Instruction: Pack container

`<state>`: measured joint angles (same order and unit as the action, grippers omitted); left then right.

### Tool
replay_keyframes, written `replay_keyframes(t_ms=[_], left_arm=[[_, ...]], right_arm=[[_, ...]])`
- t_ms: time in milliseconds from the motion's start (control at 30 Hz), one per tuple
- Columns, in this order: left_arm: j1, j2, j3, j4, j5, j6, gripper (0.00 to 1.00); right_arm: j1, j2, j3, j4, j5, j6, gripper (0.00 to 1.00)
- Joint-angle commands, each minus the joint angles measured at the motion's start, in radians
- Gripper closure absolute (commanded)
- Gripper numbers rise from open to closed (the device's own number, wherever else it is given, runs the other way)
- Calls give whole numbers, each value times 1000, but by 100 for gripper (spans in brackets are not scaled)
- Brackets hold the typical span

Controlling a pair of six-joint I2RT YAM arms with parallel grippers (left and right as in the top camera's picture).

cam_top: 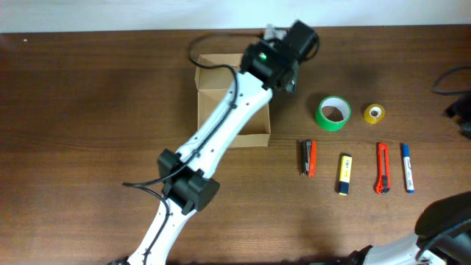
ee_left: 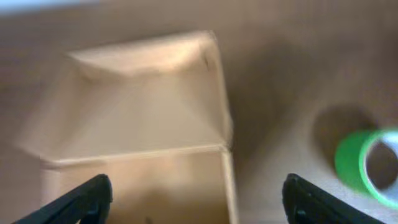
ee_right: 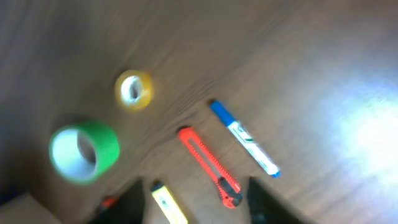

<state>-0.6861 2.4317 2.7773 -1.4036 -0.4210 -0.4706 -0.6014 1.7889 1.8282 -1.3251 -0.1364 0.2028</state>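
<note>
Left hand (ee_left: 198, 186) is hovering wide open at the cardboard box (cam_top: 213, 77) edge, right hand (ee_right: 196, 190) is hanging half-open, empty, over the tabletop (ee_right: 311, 74).

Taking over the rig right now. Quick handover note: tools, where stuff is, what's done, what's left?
Left tool: open, empty, above the open tan cardboard box.
Right tool: fingers apart, empty, above the loose items.
Box: nothing visible inside, though the arm hides part of it.
On the brown wooden table, right of the box: green tape roll, yellow tape roll, small red-and-black stick-shaped item, yellow marker, orange-red utility knife, blue-and-white marker.
Done: nothing visibly packed.
Left: all six items.
</note>
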Motion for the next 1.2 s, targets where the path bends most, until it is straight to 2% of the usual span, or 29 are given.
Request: replay_keyframes(t_ms=[0,67,200,333,467,767,1067,1100,1133,1167], left_arm=[[113,3,130,-68,-103,24,7],[194,3,192,-120,-113,24,7],[394,3,245,-206,-121,61,3],[584,4,245,-283,-79,67,3],[738,4,243,-283,34,83,0],[934,4,243,-283,158,82,0],[966,4,243,-283,161,83,0],[966,4,243,-283,161,83,0],[966,4,243,-282,161,83,0],[966,4,243,-280,161,83,0]], right_arm=[[132,3,23,-5,-25,-68,78],[217,3,23,-6,-8,-72,87],[392,3,23,-6,88,-73,96],[535,6,23,0,145,-73,96],[621,46,23,-3,149,-100,97],[631,231,23,-2,205,-152,96],[560,339,23,62,205,-173,96],[547,339,23,65,205,-172,91],[536,339,23,66,205,-172,81],[522,339,23,66,205,-169,66]])
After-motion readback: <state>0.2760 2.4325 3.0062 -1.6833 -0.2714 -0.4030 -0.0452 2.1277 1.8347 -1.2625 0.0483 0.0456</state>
